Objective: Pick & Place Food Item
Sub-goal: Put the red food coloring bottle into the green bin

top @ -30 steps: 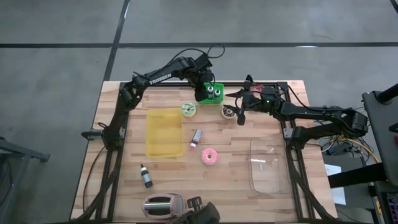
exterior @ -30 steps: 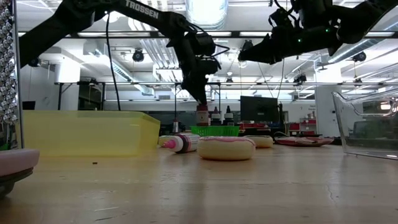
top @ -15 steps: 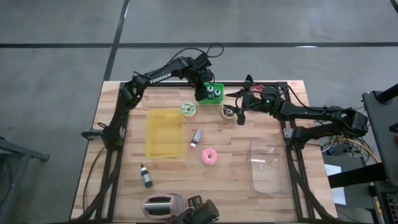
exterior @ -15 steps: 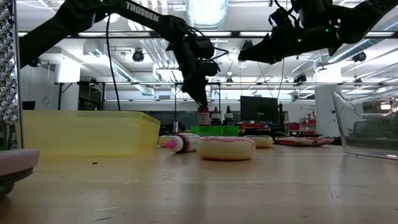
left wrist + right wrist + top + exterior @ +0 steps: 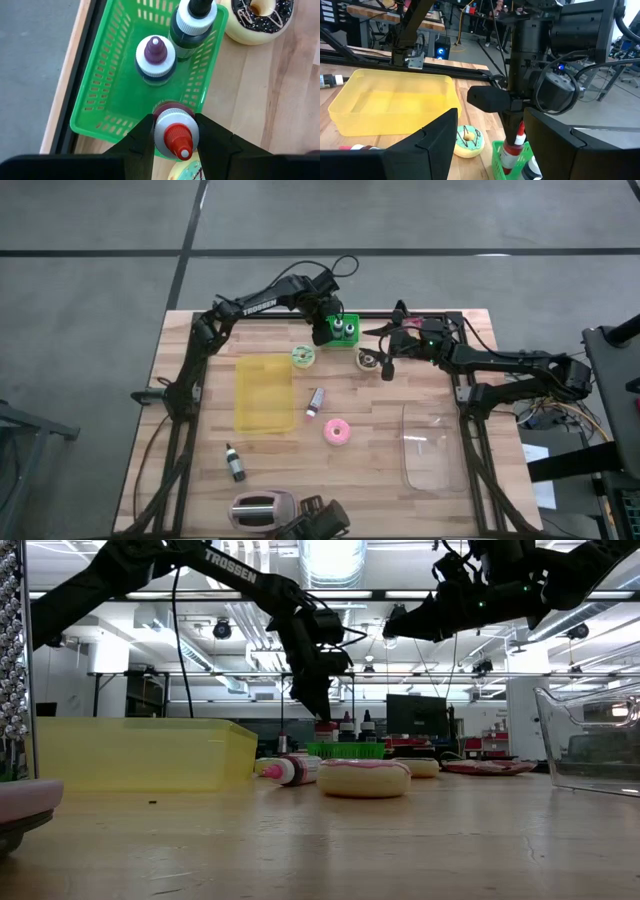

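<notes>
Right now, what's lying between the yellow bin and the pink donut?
In the high view, a pink-capped bottle lies on its side between the yellow bin and the pink donut.

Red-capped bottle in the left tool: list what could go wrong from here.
1. The left tool grips the red-capped bottle over the green basket's rim, not its middle. Released here, it might catch the rim and tip out.
2. The purple-capped bottle and the dark-capped bottle stand close by in the basket. A sideways move could knock them over.
3. The mint donut lies just beside the basket; a falling bottle could land on it.
</notes>
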You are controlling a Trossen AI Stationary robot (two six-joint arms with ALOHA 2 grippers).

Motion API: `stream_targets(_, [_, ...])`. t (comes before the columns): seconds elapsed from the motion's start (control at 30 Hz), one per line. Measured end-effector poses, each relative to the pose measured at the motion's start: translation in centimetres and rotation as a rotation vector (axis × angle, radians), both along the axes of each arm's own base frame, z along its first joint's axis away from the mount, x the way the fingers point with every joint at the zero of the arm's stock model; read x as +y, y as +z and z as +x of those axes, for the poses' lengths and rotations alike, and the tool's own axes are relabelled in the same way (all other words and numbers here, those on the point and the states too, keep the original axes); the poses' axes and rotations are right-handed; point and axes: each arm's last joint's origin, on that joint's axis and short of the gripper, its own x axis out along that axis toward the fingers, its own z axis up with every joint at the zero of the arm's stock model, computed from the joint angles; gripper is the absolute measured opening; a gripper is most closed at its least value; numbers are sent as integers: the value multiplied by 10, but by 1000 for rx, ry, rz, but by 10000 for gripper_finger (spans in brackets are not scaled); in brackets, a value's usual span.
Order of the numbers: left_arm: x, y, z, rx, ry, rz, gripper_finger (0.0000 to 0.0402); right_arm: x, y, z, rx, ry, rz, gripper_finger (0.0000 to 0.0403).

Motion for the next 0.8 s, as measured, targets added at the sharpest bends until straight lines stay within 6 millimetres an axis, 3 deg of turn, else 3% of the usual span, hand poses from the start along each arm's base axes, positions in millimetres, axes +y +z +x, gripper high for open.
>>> stream_targets(0.33, [2,-1,-1,-11,-11,-20,112,0,0,0,-5,0,1,224])
stream_targets(0.6, [6,-21,5,-6,-13,-58,112,0,1,0,-6,-1,2,224])
stream_targets(0.8, [7,-22,5,-4,-10,-61,112,0,1,0,-6,-1,2,224])
